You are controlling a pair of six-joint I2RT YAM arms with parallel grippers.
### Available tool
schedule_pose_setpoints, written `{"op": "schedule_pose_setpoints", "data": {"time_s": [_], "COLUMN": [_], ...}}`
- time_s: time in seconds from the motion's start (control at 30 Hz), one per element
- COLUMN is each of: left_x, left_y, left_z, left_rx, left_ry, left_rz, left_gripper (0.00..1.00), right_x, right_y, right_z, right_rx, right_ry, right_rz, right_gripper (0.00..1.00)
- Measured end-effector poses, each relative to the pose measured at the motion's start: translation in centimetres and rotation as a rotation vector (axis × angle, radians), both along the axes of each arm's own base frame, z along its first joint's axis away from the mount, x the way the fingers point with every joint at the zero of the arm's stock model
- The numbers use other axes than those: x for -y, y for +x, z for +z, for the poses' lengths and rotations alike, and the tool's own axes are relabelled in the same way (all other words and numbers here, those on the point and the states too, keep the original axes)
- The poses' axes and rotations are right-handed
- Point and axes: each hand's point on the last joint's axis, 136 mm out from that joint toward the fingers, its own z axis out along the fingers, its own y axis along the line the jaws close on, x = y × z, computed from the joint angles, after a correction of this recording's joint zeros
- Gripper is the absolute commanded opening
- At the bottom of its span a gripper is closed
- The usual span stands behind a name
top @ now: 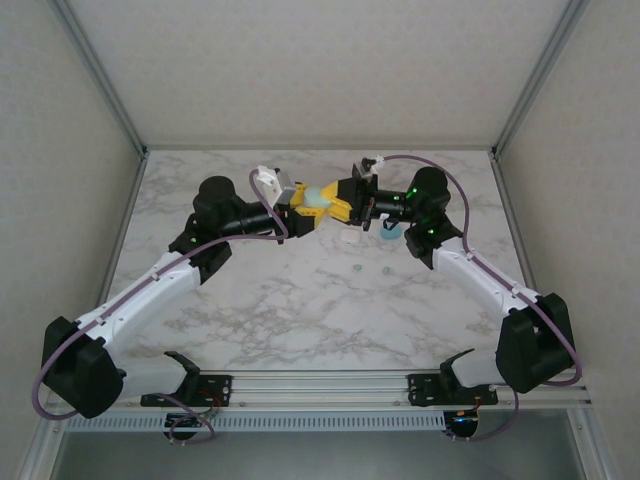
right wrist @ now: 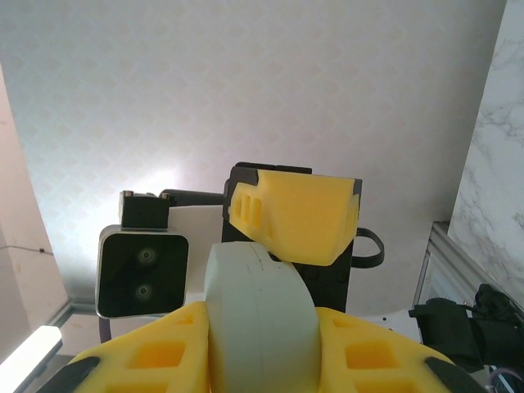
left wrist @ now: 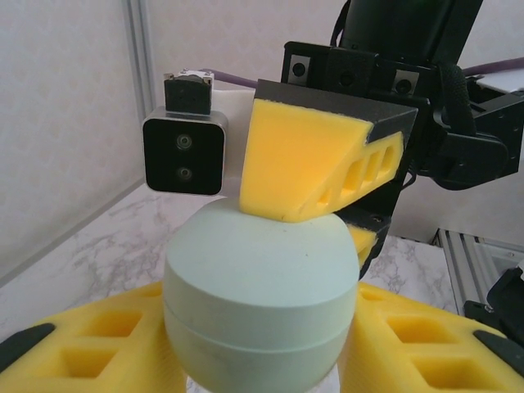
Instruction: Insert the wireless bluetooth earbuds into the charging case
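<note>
A closed mint green charging case (top: 318, 198) hangs above the back middle of the table, held by my right gripper alone. My left gripper (top: 304, 209) is partly open around it, and its yellow fingers (left wrist: 90, 344) flank the case (left wrist: 260, 278) in the left wrist view. My right gripper (top: 338, 199) is shut on the same case (right wrist: 258, 311), gripping across its seam between its yellow fingers (right wrist: 385, 352). Two tiny greenish earbuds (top: 360, 268) (top: 384, 269) lie on the marble below. The other earbuds are hidden or too small to tell.
A light blue case (top: 390, 231) and a white object (top: 350, 238) rest on the table (top: 300, 310) under the right wrist. Grey walls close in the table on three sides. The front half of the marble is bare.
</note>
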Motion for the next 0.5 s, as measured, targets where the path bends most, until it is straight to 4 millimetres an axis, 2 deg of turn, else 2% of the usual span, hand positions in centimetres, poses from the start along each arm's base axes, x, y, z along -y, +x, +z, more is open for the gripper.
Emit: {"op": "schedule_pose_setpoints", "data": {"time_s": [0.3,0.5], "left_x": [0.11,0.13], "left_y": [0.1,0.08], "left_z": [-0.04,-0.06], "left_rx": [-0.004,-0.003], "left_ry": [-0.003,-0.002], "left_rz": [0.001,0.0], "left_gripper": [0.47,0.52], "right_x": [0.0,0.03], "right_y": [0.05,-0.01], "right_z": [-0.98,-0.63], "right_rx": [-0.024,-0.015], "right_ry": [-0.015,-0.002], "right_rz": [-0.003,-0.002], "right_gripper": [0.21,0.21]}}
